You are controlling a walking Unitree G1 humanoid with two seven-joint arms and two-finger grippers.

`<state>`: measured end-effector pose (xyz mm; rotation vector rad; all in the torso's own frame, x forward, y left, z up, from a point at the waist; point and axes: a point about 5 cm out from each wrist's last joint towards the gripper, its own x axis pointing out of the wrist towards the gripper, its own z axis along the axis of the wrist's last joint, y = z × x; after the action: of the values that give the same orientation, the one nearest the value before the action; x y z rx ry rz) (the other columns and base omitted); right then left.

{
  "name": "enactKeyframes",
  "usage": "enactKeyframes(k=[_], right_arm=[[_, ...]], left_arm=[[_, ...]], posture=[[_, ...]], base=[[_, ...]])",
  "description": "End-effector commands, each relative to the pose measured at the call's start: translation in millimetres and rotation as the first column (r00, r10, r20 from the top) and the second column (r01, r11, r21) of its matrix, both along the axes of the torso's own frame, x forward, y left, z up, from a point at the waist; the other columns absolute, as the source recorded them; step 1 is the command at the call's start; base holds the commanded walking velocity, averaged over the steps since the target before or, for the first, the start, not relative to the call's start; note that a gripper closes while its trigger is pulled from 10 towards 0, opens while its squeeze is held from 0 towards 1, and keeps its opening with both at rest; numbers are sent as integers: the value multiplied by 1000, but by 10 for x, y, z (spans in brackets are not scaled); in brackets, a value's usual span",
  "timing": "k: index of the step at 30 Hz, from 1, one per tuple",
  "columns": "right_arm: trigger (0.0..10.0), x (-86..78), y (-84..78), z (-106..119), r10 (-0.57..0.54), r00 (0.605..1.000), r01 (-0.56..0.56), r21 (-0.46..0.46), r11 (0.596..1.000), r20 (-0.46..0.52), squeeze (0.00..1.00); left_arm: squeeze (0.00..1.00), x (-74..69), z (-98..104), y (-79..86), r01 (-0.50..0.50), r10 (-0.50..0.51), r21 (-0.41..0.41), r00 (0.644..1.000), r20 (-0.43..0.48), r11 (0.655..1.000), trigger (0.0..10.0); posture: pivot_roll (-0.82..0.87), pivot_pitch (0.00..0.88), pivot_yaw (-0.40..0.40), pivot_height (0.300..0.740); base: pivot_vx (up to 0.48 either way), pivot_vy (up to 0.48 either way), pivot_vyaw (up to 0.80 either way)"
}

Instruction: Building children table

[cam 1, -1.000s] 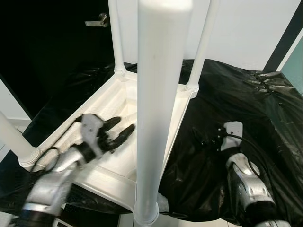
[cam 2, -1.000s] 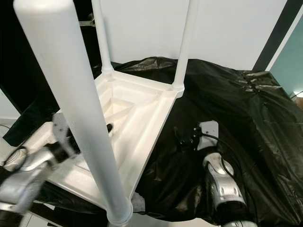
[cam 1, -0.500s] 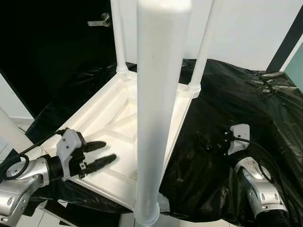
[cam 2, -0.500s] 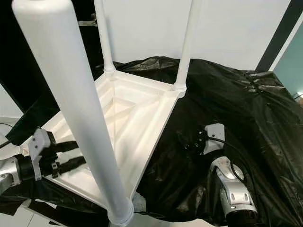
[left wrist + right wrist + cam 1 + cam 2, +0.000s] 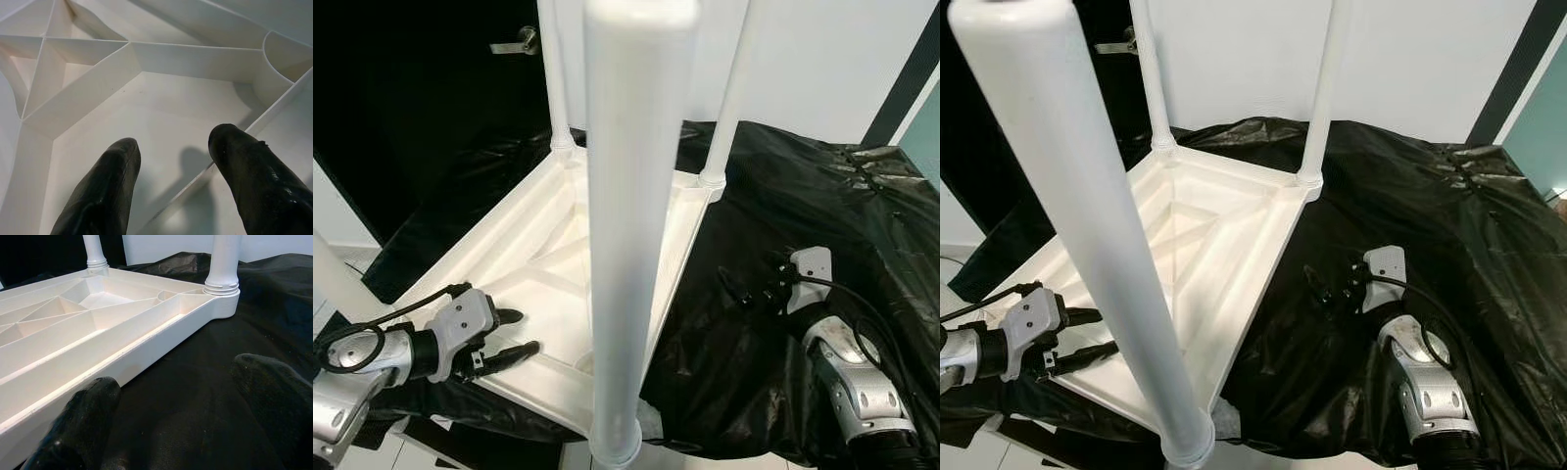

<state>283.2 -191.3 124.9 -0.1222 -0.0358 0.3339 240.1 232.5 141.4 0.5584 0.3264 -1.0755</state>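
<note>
Over the near edge of the upturned white table [image 5: 558, 264], my left fingers [image 5: 514, 333] hover spread, my right fingers [image 5: 1324, 290] open beside it on black sheeting [image 5: 783, 206].

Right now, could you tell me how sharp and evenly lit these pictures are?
Eye views: the near table leg is soft and washed out, the doorway dark. Left wrist view: sharp ribs, with finger shadows on the tabletop underside. Right wrist view: fingers blurred, black sheet dim.

White children's table [image 5: 558, 255] on glossy black plastic sheet [image 5: 822, 225]

Its ribbed underside and legs [image 5: 631, 215] are plain white; the silver arms carry black fingers [image 5: 107, 186], against a white wall [image 5: 1410, 59] and black door [image 5: 411, 98].
</note>
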Motion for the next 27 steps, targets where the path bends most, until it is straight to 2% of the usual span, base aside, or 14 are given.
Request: enactKeyframes(k=[1, 2, 4, 6, 8, 12, 14, 21, 23, 25, 27], right_arm=[[10000, 5, -27, 32, -1, 1000, 1, -11, 1000, 1, 0], [10000, 1, -41, 37, -2, 1000, 2, -17, 1000, 0, 0], [10000, 1, -41, 37, -2, 1000, 2, -17, 1000, 0, 0], [10000, -8, -73, 37, -9, 1000, 9, -27, 1000, -3, 0], [10000, -6, -87, 40, -15, 1000, 15, -29, 999, -4, 0], [10000, -10, -80, 40, -19, 1000, 18, -29, 999, -5, 0], [10000, -15, -79, 43, -19, 1000, 19, -29, 999, -5, 0], [10000, -24, -100, 47, -17, 1000, 17, -42, 999, -10, 0], [10000, -13, -104, 55, -15, 1000, 14, -47, 999, -9, 0], [10000, -4, -103, 64, -13, 1000, 13, -49, 999, -7, 0], [10000, 16, -98, 90, -11, 1000, 10, -52, 999, 0, 0]], left_arm=[[0, -118, -68, 3, 167, -163, 15, 976, -145, 986, 10000], [0, -112, -19, 16, 160, -161, -18, 976, -149, 987, 10000], [0, -112, -19, 16, 160, -161, -18, 976, -149, 987, 10000], [0, -111, 119, 36, 147, -164, -117, 974, -157, 982, 10000], [0, -140, 122, 32, 155, -181, -146, 966, -185, 977, 10000], [0, -214, -20, 9, 200, -214, -87, 954, -210, 976, 10000], [0, -226, -48, -5, 202, -215, -83, 953, -213, 976, 10000], [0, -257, -42, -13, 206, -219, -80, 948, -229, 975, 10000], [0, -283, -63, -20, 229, -234, -47, 944, -234, 972, 10000], [0, -278, -74, -28, 232, -233, -33, 945, -231, 972, 10000], [0, -187, -58, -62, 201, -203, -32, 962, -184, 979, 10000]], posture=[[23, 0, -26, 740], [22, 0, -26, 740], [22, 0, -26, 740], [20, 0, -17, 740], [19, 0, -16, 740], [14, 0, -14, 740], [13, 0, -15, 740], [19, 0, -18, 740], [19, 0, -16, 740], [20, 0, -17, 740], [18, 0, -17, 740]], base=[[0, 0, 0], [0, 0, 0], [0, 0, 0], [0, 0, 0], [0, 0, 0], [0, 0, 0], [0, 0, 0], [0, 0, 0], [0, 0, 0], [0, 0, 0], [0, 0, 0]])
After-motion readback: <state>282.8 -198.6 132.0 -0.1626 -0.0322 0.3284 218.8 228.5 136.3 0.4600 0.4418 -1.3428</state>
